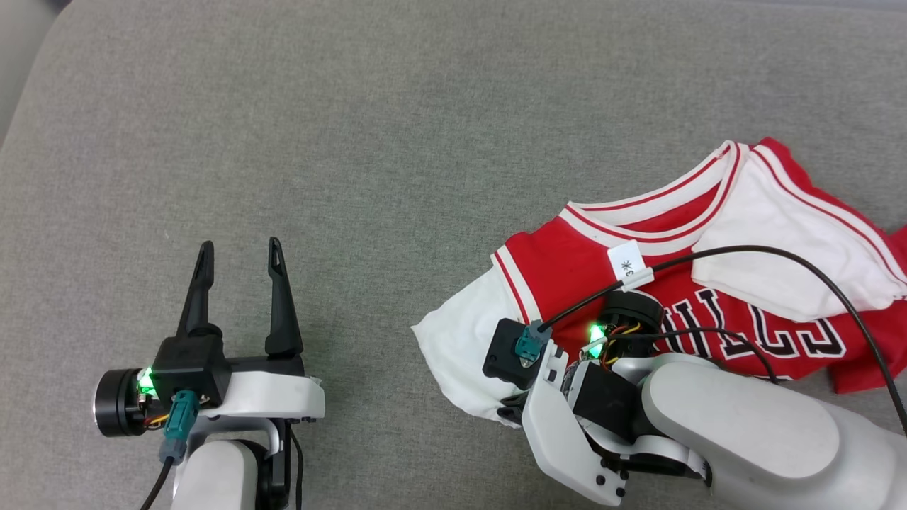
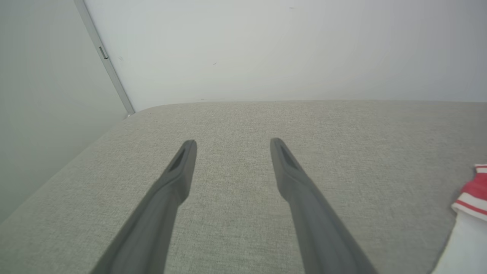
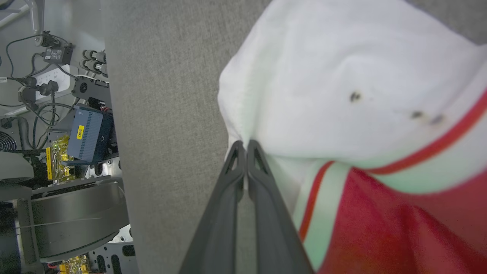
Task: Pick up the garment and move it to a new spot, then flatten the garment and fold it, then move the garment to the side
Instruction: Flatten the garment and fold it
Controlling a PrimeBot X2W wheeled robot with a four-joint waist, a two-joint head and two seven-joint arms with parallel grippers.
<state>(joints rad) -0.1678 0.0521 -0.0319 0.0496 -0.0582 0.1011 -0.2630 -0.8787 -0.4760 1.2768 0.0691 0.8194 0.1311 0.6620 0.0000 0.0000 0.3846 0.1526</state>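
The garment is a red jersey with white sleeves and striped trim, lying crumpled at the right of the grey padded surface, its black lettering partly covered by a folded sleeve. My right gripper points down at the near white sleeve and is shut, pinching the sleeve's hem at its fingertips. In the head view its wrist hides those fingers. My left gripper stands open over bare surface at the lower left, well apart from the garment. The left wrist view has that gripper open and a corner of the garment at the right edge.
A black cable from my right wrist arcs over the jersey. The surface's rounded corner is at the upper left, with a pale wall behind. Past the near edge stand power strips and electronics.
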